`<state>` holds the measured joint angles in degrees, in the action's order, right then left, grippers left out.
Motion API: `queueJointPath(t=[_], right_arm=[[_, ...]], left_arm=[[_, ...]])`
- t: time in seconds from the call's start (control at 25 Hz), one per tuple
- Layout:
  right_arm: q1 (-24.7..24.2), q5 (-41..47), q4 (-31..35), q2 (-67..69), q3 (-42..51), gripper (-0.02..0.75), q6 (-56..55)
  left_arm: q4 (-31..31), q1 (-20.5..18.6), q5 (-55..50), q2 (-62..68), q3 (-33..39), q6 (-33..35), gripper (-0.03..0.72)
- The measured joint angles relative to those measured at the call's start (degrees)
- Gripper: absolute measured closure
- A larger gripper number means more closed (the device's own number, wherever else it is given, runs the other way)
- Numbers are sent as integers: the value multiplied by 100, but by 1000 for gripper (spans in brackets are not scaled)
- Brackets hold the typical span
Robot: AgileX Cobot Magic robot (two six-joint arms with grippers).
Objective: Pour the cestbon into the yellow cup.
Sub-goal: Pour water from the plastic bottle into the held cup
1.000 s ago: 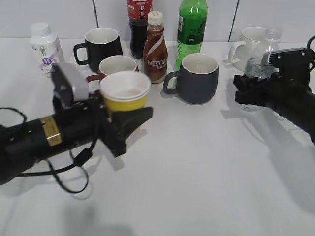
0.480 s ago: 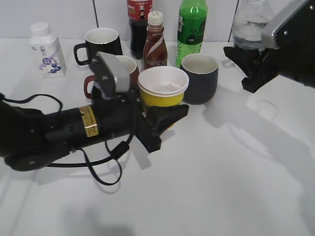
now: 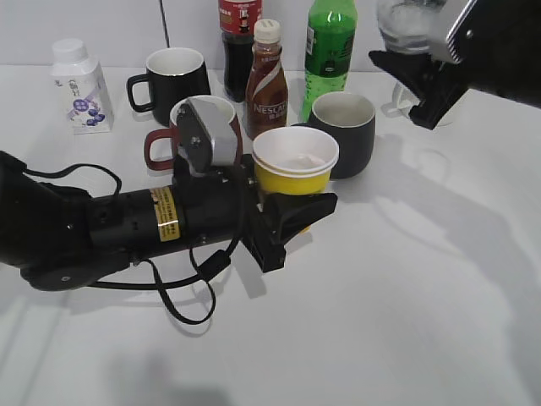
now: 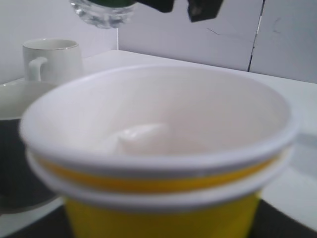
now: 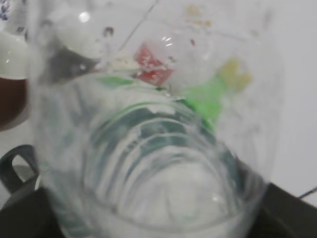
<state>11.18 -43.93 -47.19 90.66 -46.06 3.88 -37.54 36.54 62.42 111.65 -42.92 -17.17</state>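
L gripper [image 3: 292, 216] clamps yellow cup [image 3: 295, 162] mid-frame; R gripper [image 3: 420, 80] grips cestbon [image 3: 406, 21] upper right. Centre neck over cup, tilt slow.

Black left arm [image 3: 101, 233], yellow label, silver camera, looped cable; markings illegible.

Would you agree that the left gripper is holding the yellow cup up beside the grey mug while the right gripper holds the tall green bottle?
Not quite: the right gripper holds the clear cestbon bottle, as the exterior view shows. The green bottle stands untouched. The left gripper does hold the yellow cup beside the grey mug.
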Motion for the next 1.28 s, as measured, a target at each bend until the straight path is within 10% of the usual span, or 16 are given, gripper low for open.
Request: queueJointPath(t=[1.28], right_arm=[[0, 27, -2059, 229, -297, 279, 2082]], left_arm=[[-899, 7, -569, 7, -484, -50, 305]])
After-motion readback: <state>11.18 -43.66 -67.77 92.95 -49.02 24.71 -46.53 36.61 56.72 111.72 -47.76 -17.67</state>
